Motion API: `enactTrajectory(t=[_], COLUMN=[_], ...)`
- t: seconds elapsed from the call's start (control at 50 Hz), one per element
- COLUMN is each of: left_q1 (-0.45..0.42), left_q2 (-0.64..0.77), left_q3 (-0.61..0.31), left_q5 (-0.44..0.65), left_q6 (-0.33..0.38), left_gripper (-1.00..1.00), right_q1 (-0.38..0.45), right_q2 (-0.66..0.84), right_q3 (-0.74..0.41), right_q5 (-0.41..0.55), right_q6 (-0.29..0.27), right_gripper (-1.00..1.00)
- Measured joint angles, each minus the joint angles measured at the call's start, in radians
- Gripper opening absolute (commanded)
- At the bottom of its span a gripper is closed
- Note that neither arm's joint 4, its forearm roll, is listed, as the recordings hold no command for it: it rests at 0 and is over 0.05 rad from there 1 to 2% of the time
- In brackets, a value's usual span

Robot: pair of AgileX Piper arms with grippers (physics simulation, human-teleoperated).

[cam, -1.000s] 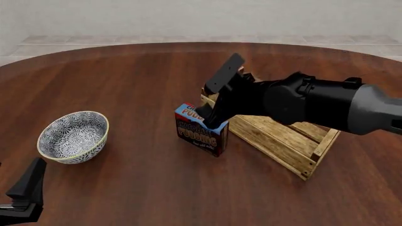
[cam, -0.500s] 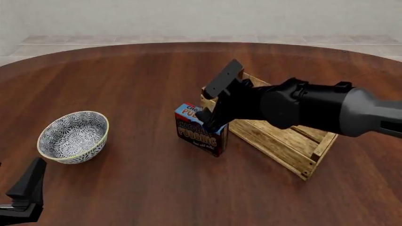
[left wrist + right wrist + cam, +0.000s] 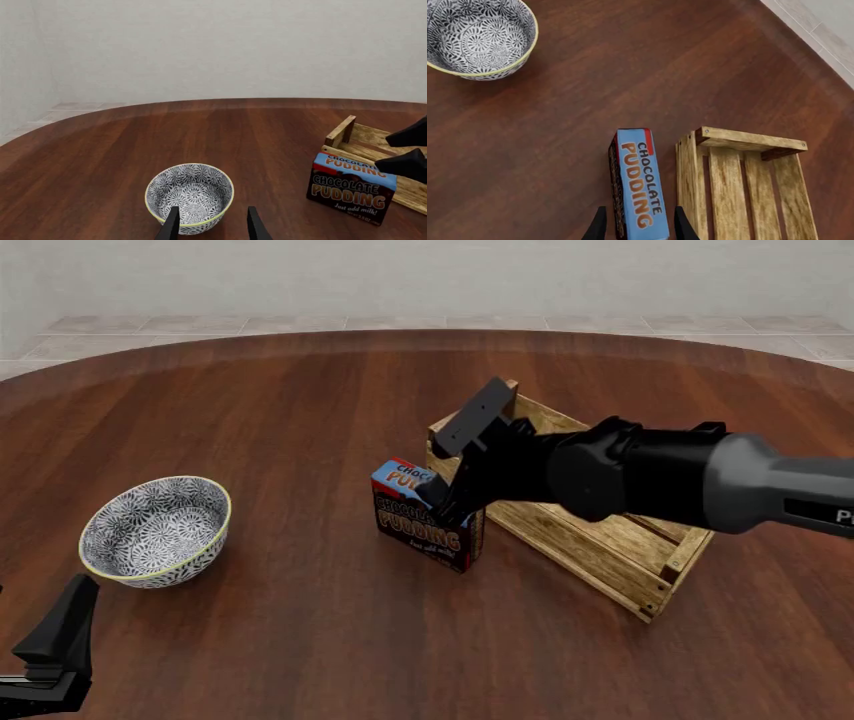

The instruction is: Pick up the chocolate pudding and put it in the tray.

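Note:
The chocolate pudding (image 3: 422,523) stands upright on the table, blue top up, just left of the wooden slat tray (image 3: 607,540). My right gripper (image 3: 438,502) is over the carton's top. In the right wrist view its fingers (image 3: 599,226) are open on either side of the pudding (image 3: 639,190), with a small gap on each side, and the tray (image 3: 747,190) lies beside it. My left gripper (image 3: 56,645) is open and empty at the near left. Its wrist view shows the pudding (image 3: 351,188) and the tray (image 3: 350,137) far off.
A round blue-white patterned bowl (image 3: 154,530) sits on the left of the table, just ahead of the left gripper (image 3: 212,227). It also shows in the left wrist view (image 3: 190,196) and the right wrist view (image 3: 477,35). The table's far edge curves behind.
My right arm has come down and its open gripper has sunk lower over the pudding's top. The pudding, tray, bowl and left arm have not moved.

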Motion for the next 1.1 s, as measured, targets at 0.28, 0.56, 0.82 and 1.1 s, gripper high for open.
enactTrajectory(t=[0.28, 0.56, 0.82, 1.1], left_q1=[0.0, 0.0, 0.0, 0.0], left_q2=[0.0, 0.0, 0.0, 0.0], left_q3=[0.0, 0.0, 0.0, 0.0], left_q5=[0.0, 0.0, 0.0, 0.0], left_q6=[0.0, 0.0, 0.0, 0.0], left_gripper=[1.0, 1.0, 1.0, 1.0], right_q1=[0.0, -0.003, -0.022, -0.03], right_q2=[0.021, 0.041, 0.06, 0.078], right_q3=[0.003, -0.001, -0.011, -0.019], right_q5=[-0.016, -0.024, -0.027, -0.032], right_q6=[0.008, 0.011, 0.003, 0.001], right_gripper=[1.0, 1.0, 1.0, 1.0])
